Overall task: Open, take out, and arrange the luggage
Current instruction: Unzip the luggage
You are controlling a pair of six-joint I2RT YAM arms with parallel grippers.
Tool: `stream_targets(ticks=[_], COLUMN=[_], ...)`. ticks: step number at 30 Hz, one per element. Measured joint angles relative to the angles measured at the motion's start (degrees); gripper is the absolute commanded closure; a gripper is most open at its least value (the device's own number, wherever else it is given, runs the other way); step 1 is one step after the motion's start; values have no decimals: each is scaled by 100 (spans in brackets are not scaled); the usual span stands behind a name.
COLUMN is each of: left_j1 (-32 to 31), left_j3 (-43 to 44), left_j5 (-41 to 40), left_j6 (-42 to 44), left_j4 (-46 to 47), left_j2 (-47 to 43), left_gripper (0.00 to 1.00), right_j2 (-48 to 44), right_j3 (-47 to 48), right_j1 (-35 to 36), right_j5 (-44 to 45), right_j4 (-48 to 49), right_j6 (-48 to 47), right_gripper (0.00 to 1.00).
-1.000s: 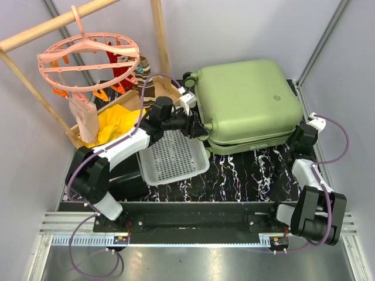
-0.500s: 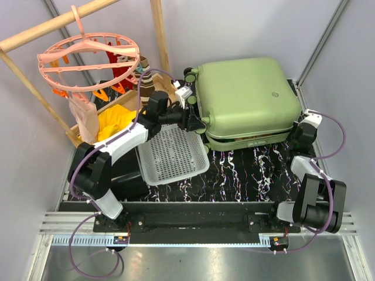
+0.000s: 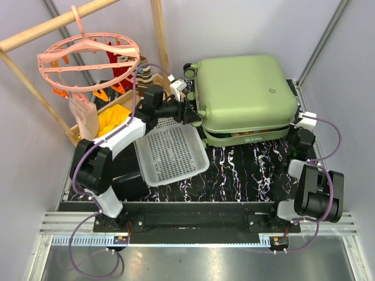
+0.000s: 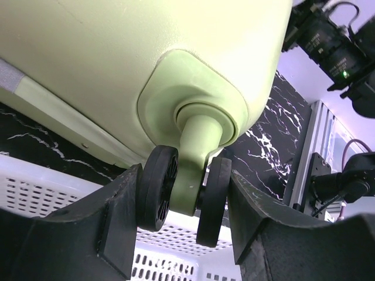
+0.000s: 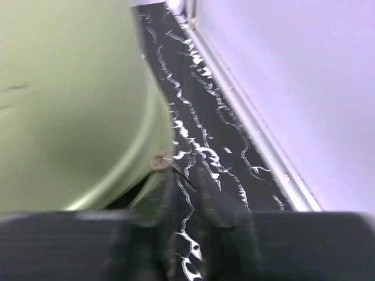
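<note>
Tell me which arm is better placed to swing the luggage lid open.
Left, probably. The left gripper is clamped across a wheel on the luggage corner, lid already ajar. The right gripper sits by the right seam, apparently holding nothing.

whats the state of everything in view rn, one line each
luggage, lying flat, lid ajar along the near edge
left hand, clamped across the luggage's double wheel
right hand, at the luggage's near right corner, grip too blurred to tell
white basket, upright, empty
pink round hanger, hung on the wooden rail, beige garment clipped on
</note>
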Motion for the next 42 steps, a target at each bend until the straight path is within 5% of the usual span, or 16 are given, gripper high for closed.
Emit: stream_targets(ticks=[4,5,7,8,10,17,23,30,42], left_j1=[129,138,162,162,162,463,417,35,-155], left_j3=[22,22,7,-15,-83,-544,-741,-387,942], left_j5=[66,85,85,83,74,-1285,-2157,-2726,-2553], left_j6=[-76,-107,-162,-181,-225,-221,-243,-295,-1012], left_j4=[-31,-31,7,39,103,151,343,192,136], left_j2=[2,2,0,-9,-52,-820,-1661,-1279,398], left_gripper=[98,84,68,48,35,2,1,1,1], right_j2=[-278,-516,-1115,-1495,-2293,-4111,-2874,-588,1810], right_j3=[-455,-599,-822,-905,-1038,-802,1438,3908,5268], right_j1=[-170,-249,-365,-378,-378,-378,-378,-468,-608], right_j5=[339,470,706,800,850,898,411,-1659,-4232], right_j4=[492,531,520,483,444,-474,-2205,-3781,-4542], right_j6=[9,44,173,240,389,1069,1403,1926,2234], right_gripper=[26,17,12,9,3,8,6,7,12])
